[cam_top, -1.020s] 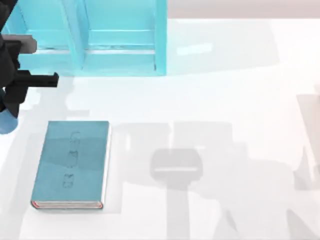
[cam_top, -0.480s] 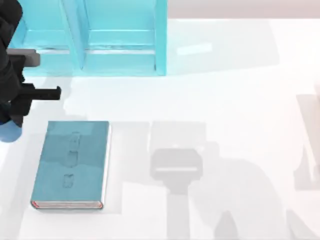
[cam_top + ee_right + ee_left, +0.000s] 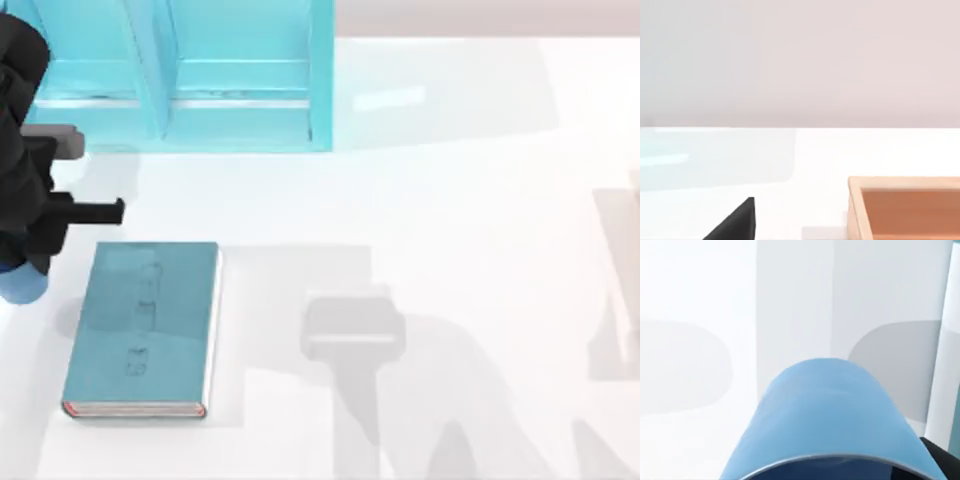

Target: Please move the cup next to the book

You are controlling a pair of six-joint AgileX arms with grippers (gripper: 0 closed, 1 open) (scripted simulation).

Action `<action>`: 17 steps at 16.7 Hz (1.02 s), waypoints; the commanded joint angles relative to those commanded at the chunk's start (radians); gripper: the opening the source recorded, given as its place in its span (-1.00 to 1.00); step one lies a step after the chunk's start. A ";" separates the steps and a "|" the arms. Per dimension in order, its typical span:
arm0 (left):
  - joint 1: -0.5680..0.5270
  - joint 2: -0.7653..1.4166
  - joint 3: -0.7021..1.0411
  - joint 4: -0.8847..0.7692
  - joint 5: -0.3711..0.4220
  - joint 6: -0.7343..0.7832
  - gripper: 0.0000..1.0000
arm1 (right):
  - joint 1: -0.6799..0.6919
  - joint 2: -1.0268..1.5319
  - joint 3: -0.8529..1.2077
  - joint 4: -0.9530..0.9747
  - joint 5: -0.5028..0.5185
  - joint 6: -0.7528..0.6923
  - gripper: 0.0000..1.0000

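Carrying the cup [image 3: 20,285] along the table's [image 3: 450,200] left edge, the left gripper [image 3: 25,255] has come closer to the book [image 3: 140,325]; it pinches the cup, now just beside the book's far left corner.

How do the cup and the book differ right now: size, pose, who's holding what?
Size: the cup is far smaller than the book.
Shape: the cup is round; the book is a flat rectangle.
Pose: the book lies flat on the table; the cup sits under the left tool at the table's left edge, just left of the book.
Colour: the cup is plain blue; the book is teal with white page edges.
Shared: bluish tones.
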 joint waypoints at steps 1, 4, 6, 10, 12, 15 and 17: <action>0.000 0.000 0.000 0.000 0.000 0.000 -0.70 | 0.000 0.000 0.000 0.000 0.000 0.000 1.00; 0.000 0.000 0.000 0.000 0.000 0.000 -0.25 | 0.000 0.000 0.000 0.000 0.000 0.000 1.00; 0.000 0.000 0.000 0.000 0.000 0.000 0.06 | 0.000 0.000 0.000 0.000 0.000 0.000 1.00; 0.000 0.000 0.000 0.000 0.000 0.000 0.66 | 0.000 0.000 0.000 0.000 0.000 0.000 1.00; 0.000 0.000 0.000 0.000 0.000 0.000 0.96 | 0.000 0.000 0.000 0.000 0.000 0.000 1.00; 0.000 0.000 0.000 0.000 0.000 0.000 1.00 | 0.000 0.000 0.000 0.000 0.000 0.000 1.00; 0.000 0.000 0.000 0.000 0.000 0.000 1.00 | 0.000 0.000 0.000 0.000 0.000 0.000 1.00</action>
